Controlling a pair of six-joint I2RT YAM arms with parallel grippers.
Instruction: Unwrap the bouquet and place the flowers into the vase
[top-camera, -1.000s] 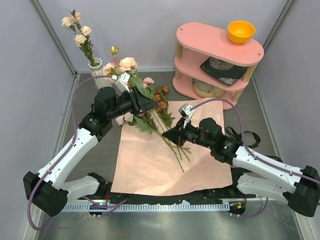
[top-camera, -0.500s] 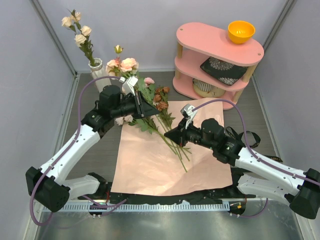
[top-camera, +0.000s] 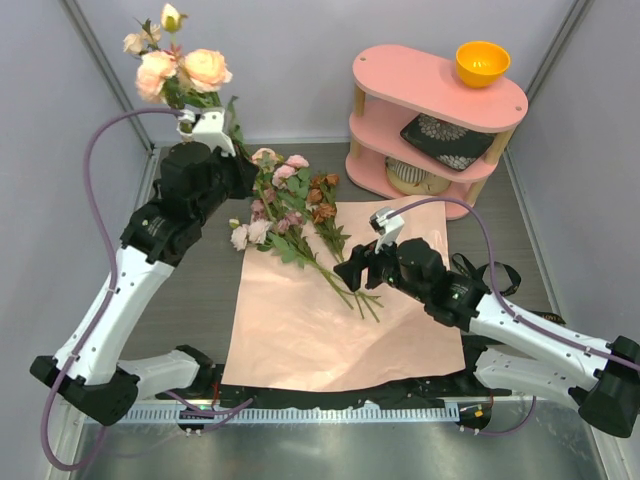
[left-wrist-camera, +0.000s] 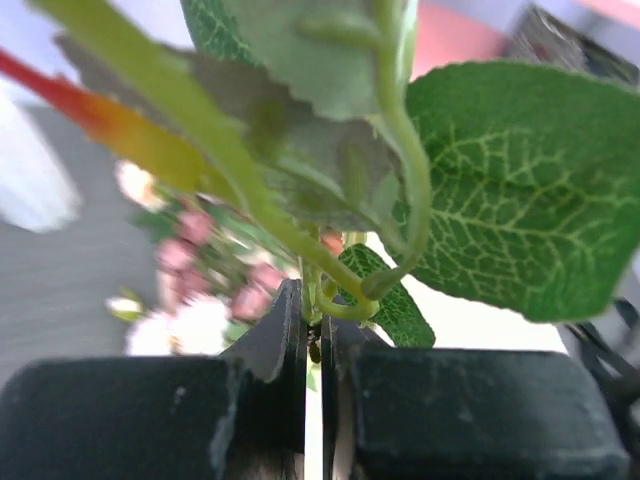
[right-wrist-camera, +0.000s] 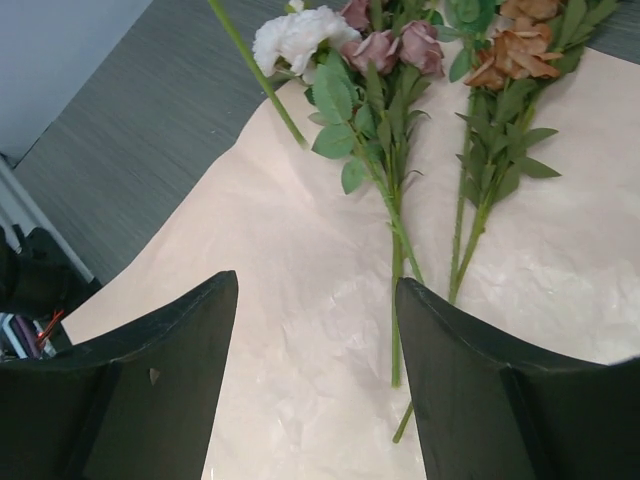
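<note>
overhead, left gripper (left-wrist-camera: 312, 305) pinches the peach roses (top-camera: 205, 68) by their stem, upright, blooms topmost, vase hidden just behind it; right gripper (right-wrist-camera: 315, 290) hangs spread above the pink paper (top-camera: 300, 330).

Peach-pink paper (top-camera: 320, 330); orange bowl (top-camera: 482, 63); pink shelf (top-camera: 420, 75); rust, mauve, cream flowers (right-wrist-camera: 375, 48).
</note>
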